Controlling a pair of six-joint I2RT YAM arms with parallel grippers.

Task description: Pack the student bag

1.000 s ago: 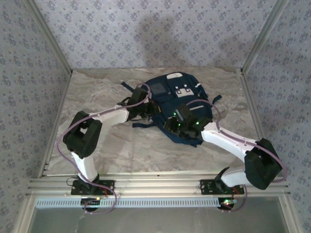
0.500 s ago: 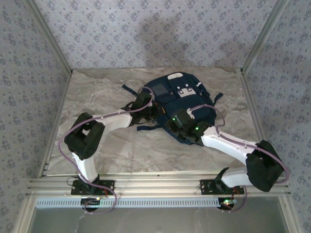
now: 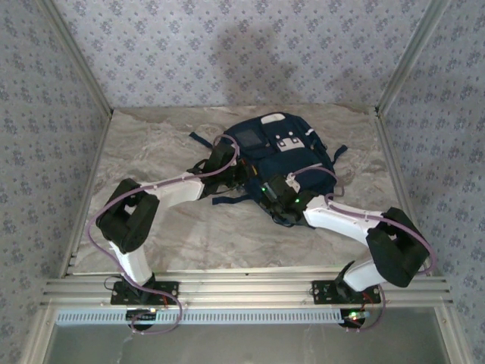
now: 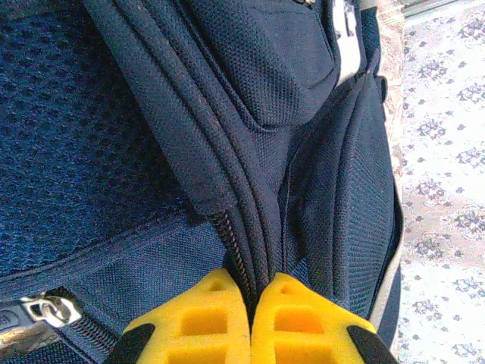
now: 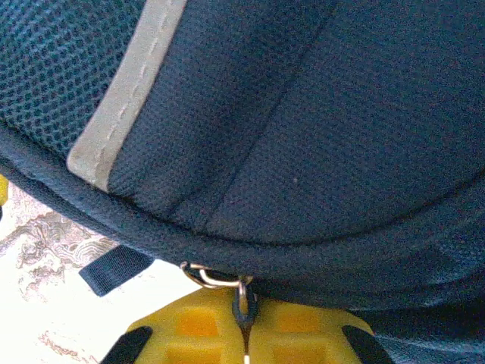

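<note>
From above, the large navy-blue fabric student bag (image 3: 288,155) lies far-centre on the pale marbled desk (image 3: 151,144). Left wrist: the left end effector (image 4: 250,292) is pinched tight on the bag's seam beside the zip. Right wrist: the right end effector (image 5: 244,322) is clamped on the small metal zip pull (image 5: 241,296). Zip work seems in hand; next, the pull wants drawing along its track against a taut seam
</note>
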